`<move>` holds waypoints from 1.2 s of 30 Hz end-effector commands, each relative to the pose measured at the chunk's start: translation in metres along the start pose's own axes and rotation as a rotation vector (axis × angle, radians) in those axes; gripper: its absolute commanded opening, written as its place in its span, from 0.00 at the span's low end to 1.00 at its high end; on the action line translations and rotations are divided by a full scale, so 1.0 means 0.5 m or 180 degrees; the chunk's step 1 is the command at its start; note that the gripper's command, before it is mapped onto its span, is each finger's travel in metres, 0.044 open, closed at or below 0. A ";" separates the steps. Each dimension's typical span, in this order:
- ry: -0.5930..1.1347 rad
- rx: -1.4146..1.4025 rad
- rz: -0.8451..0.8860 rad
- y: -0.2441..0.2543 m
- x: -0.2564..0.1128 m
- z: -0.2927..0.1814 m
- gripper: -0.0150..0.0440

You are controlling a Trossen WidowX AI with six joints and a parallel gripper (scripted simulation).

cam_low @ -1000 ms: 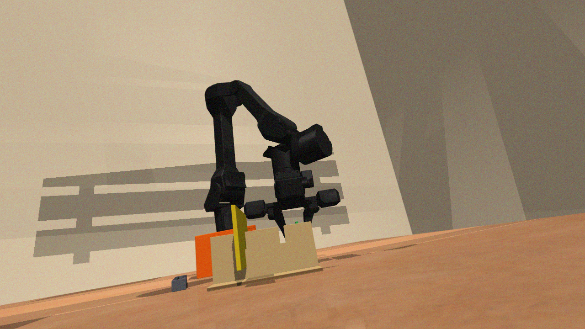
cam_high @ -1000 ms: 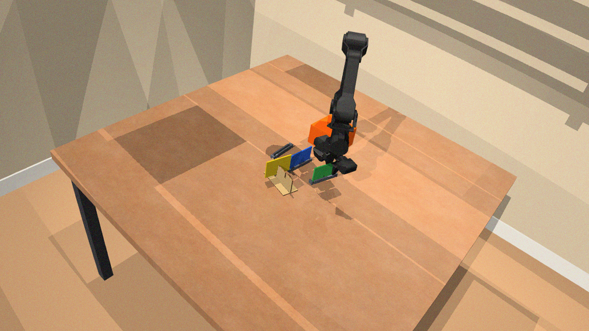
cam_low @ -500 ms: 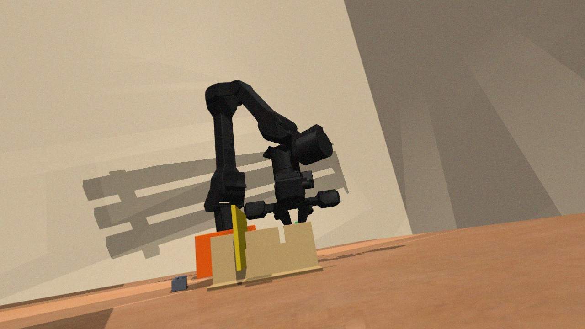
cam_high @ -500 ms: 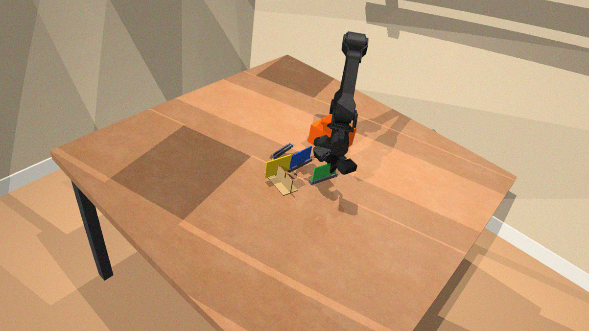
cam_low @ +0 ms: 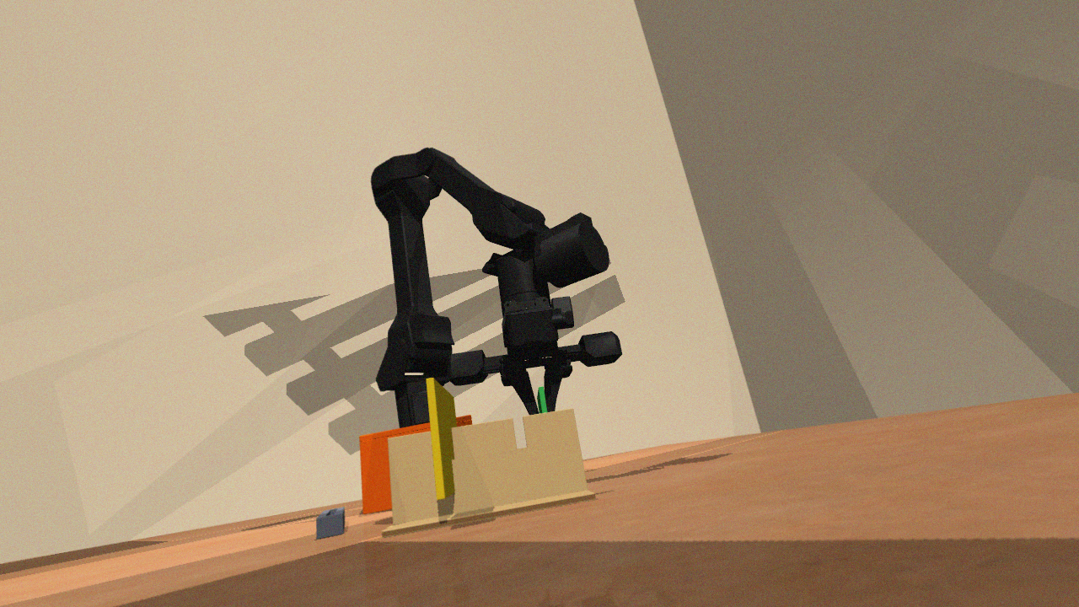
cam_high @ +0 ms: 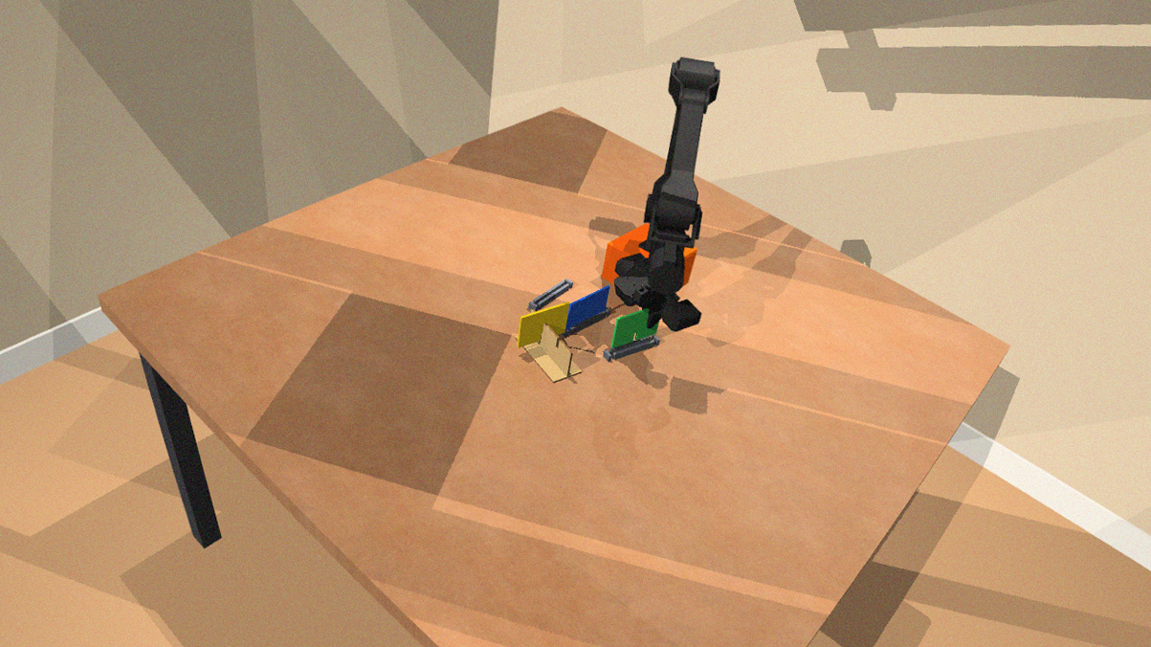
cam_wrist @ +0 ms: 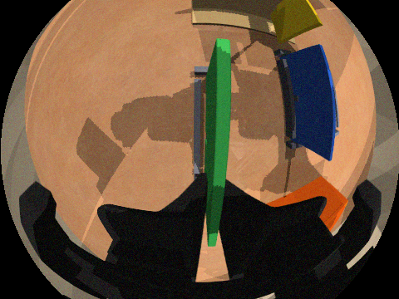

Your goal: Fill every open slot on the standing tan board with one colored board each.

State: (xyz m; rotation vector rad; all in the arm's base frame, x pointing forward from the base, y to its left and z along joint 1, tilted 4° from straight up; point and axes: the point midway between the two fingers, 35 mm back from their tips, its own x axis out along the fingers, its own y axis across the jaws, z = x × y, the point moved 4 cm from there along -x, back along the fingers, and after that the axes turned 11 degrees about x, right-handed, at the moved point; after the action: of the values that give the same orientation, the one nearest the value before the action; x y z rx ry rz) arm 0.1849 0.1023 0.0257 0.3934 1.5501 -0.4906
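Observation:
The tan board [cam_high: 556,346] [cam_low: 482,471] [cam_wrist: 220,17] stands upright on its flat base. The yellow board [cam_high: 538,325] [cam_low: 442,453] [cam_wrist: 294,20] sits crosswise in one slot; another slot, right of it in the exterior view, is open. My gripper [cam_high: 653,317] [cam_low: 540,411] [cam_wrist: 209,178] is shut on the green board [cam_high: 629,329] [cam_low: 541,398] [cam_wrist: 219,124] near one end. The green board is upright, notch down, raised a little above its holder [cam_high: 632,349] [cam_wrist: 197,120]. The blue board [cam_high: 589,306] [cam_wrist: 309,100] stands in its holder [cam_high: 588,323] [cam_wrist: 288,104].
An empty holder [cam_high: 551,295] [cam_low: 330,523] lies beyond the yellow and blue boards in the top view. An orange block [cam_high: 618,262] [cam_low: 374,471] [cam_wrist: 317,189] stands near the arm's base, behind the boards. The blue board is beside the gripper's right side in the wrist view.

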 end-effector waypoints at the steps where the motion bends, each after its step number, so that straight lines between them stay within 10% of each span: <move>1: -0.0033 0.0004 0.0046 0.004 -0.024 0.003 0.25; 36: -0.0034 0.0010 0.0051 0.004 -0.147 0.007 0.25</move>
State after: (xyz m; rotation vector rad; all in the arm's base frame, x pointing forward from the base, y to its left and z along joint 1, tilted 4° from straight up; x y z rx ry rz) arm 0.1887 0.1061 0.0943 0.3956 1.5456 -0.4864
